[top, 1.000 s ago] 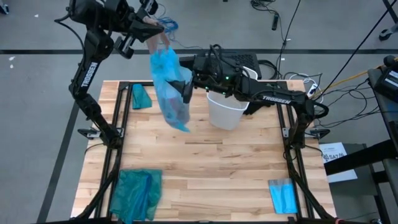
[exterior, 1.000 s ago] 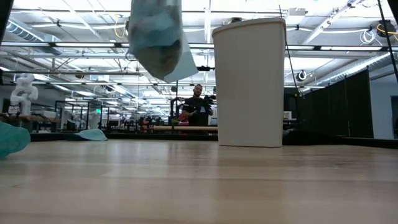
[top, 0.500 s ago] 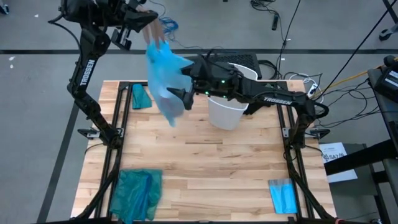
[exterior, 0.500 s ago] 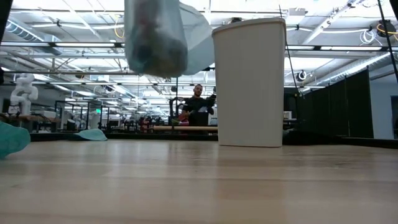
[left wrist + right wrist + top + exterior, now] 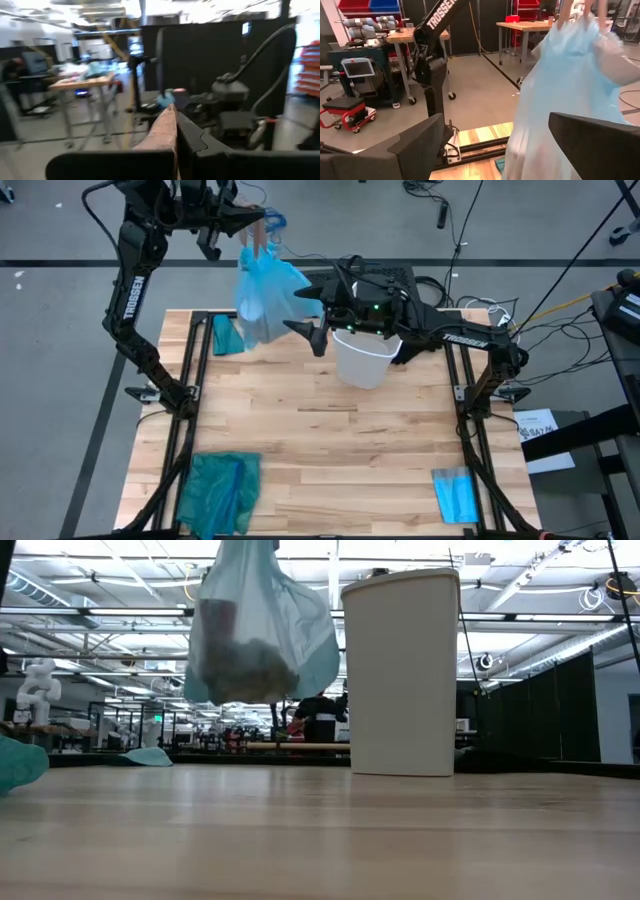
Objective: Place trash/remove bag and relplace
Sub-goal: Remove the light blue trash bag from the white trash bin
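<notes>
Left gripper point(image 5: 258, 232): raised above the worktop's far left corner, fingers pinched on the pinkish drawstring loops of the bag point(image 5: 264, 298).
Bag: light-blue, translucent, hanging clear of the worktop point(image 5: 330, 450), just beside the white bin point(image 5: 365, 358).
Trash point(image 5: 245, 668): brownish lump sagging in the bag's bottom in the low view.
Right gripper point(image 5: 310, 336): fingers spread apart, beside the bag's lower part, over the far edge.
Bin: upright near the far edge, centre.
Teal-green bag point(image 5: 218, 490): near left corner.
Folded blue sheet point(image 5: 455, 494): near right corner.
</notes>
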Available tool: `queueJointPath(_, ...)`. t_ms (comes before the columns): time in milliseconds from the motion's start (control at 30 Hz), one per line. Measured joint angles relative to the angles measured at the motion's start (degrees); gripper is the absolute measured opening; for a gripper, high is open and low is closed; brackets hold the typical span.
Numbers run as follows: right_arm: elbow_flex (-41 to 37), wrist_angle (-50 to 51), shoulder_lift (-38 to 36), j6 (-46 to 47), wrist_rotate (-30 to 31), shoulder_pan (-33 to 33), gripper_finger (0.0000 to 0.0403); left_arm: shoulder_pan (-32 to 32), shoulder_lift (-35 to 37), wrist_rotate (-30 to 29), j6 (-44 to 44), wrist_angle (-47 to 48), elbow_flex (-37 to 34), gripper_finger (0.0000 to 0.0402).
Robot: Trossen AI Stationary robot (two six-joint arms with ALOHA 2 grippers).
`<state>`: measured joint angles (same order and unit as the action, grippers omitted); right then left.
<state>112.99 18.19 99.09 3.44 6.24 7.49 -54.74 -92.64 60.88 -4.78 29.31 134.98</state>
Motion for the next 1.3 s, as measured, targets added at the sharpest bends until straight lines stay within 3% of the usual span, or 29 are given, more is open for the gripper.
queueJointPath(167, 0.0, 1.6, -1.9, -0.1, 0.3, 0.0, 0.0354, 1.3, 1.7, -7.1, 4.7, 8.0, 0.0, 0.0)
queueJointPath(333, 0.0, 5.3, -4.0, -2.7, 6.8, 0.1, 0.0354, 5.3, 2.1, -14.8, 5.9, 12.1, 0.1, 0.0)
queueJointPath(433, 0.0, 7.5, -5.0, -2.8, 7.7, 0.5, 0.0354, 6.4, 1.7, -17.4, 10.5, 17.9, -0.6, 0.0)
queueJointPath(733, 0.0, 8.8, -5.2, -2.9, 7.5, 0.8, 0.0354, 9.5, -1.3, -19.2, 14.4, 21.2, -7.1, 0.0)
queueJointPath(900, 0.0, 11.8, -5.2, -1.9, 7.7, 0.9, 0.0354, 9.8, -1.4, -22.6, 17.6, 32.5, -8.0, 0.0)
queueJointPath(1033, 0.0, 13.9, -5.2, -0.6, 7.7, 1.1, 0.0354, 9.8, -1.0, -32.6, 19.1, 44.3, -8.0, 0.0)
queueJointPath(1200, 0.0, 13.3, -5.2, -0.3, 7.7, 1.3, 0.0354, 7.7, -1.0, -54.3, 17.1, 61.1, -8.0, 0.0)
queueJointPath(1300, 0.0, 13.3, -5.2, 0.3, 7.7, 1.8, 0.0354, 7.0, -0.4, -62.5, 13.4, 60.4, -10.3, 0.0)
